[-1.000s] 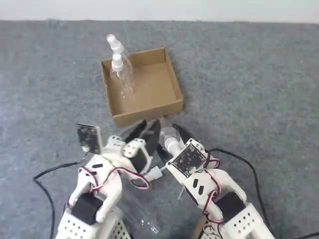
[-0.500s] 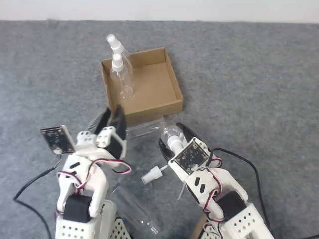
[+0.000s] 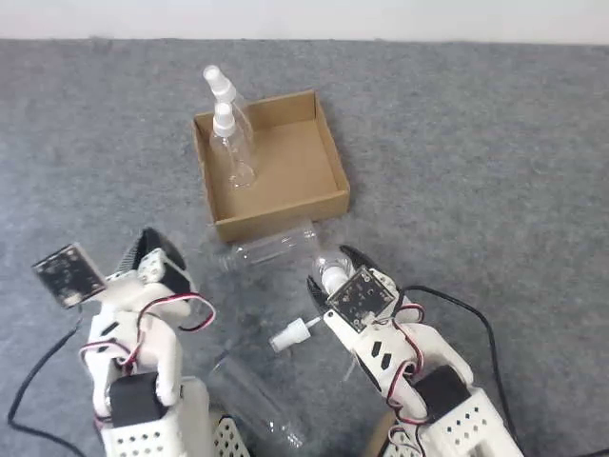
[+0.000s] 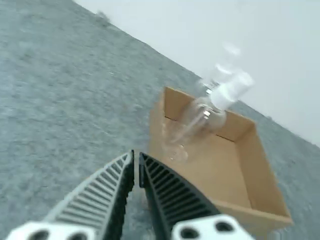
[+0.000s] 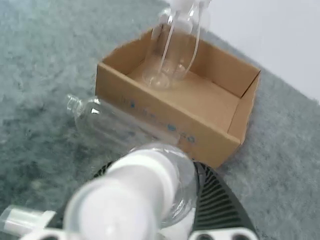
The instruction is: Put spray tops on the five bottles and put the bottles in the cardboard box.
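Left fingers (image 4: 127, 172) are pressed together with just a sliver of gap, holding nothing, hanging over the grey tabletop (image 3: 476, 143) off to the front-left of the cardboard box (image 3: 285, 162). Right fingers (image 5: 212, 197) are clamped around a capped bottle (image 5: 150, 185), white spray top pointing back toward the wrist camera, sitting just in front of the box's near wall.

Bottle count: five.
- two bottles (image 3: 233, 143) with tops on, leaning in the box's back-left corner, necks sticking out over the rim
- the capped bottle in the right fingers
- an uncapped bottle (image 3: 271, 246) lying on its side along the box's front wall, between the box and the right fingers
- a fifth bottle (image 3: 252, 395) lying by the arm bases, can't tell if it has a top

Spray tops I can see: four, three fitted plus one loose spray top (image 3: 293, 333) on the tabletop between the two arms.
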